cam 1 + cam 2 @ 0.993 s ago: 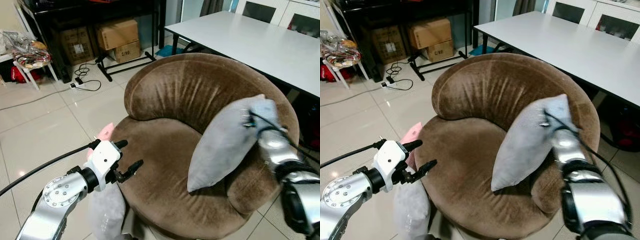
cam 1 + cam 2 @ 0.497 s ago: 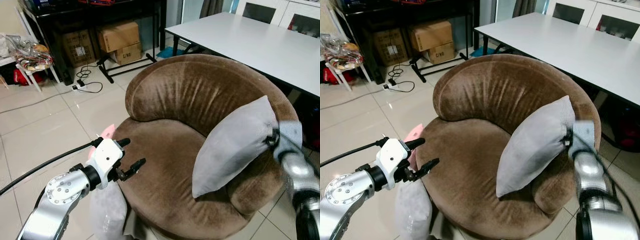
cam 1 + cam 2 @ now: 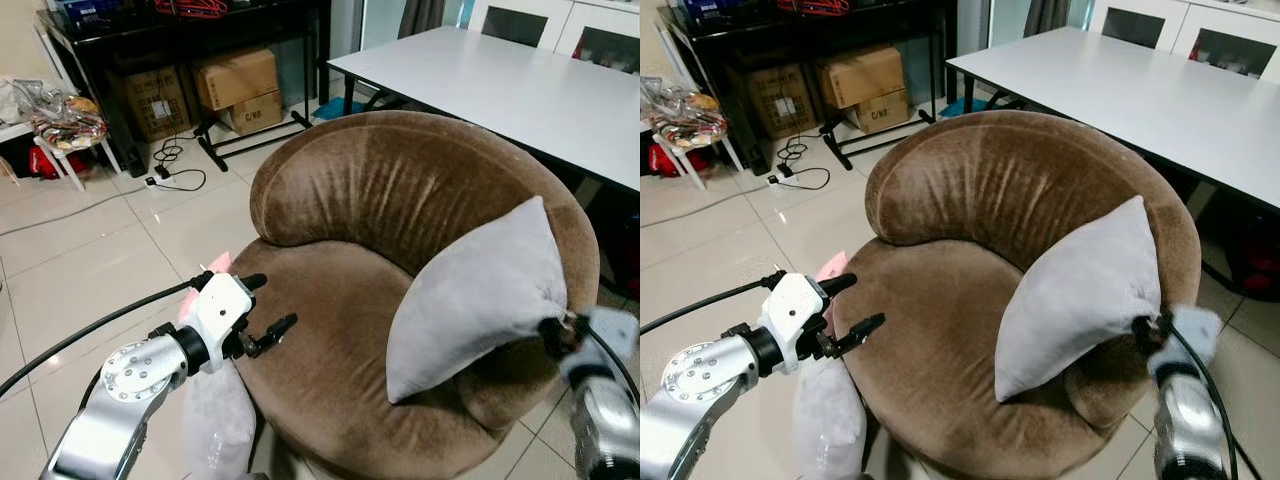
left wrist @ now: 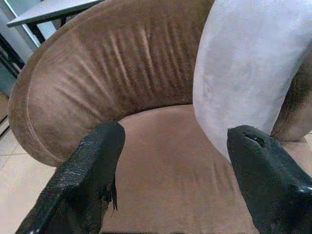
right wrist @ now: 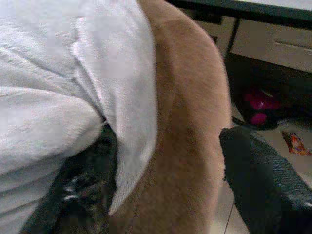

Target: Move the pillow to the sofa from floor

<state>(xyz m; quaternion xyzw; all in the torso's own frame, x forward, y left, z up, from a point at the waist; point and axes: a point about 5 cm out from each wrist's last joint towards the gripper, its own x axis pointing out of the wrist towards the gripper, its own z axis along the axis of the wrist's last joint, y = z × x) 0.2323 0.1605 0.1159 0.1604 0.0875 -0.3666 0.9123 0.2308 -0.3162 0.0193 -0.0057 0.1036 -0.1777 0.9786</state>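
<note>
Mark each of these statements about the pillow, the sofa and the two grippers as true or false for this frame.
1. The grey pillow leans against the brown sofa backrest. True.
2. The left gripper is clamped on the pillow. False: it is open, empty, at the seat's front edge.
3. The right gripper is at the pillow's corner. True.
4. A pink pillow lies on the white table. False: the table is bare.

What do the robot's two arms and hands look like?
Both arms are silver metal with round joints. The left hand has a white housing, two long black fingers and a black cable trailing behind. The right hand is blurred, with a black cable alongside.
</note>
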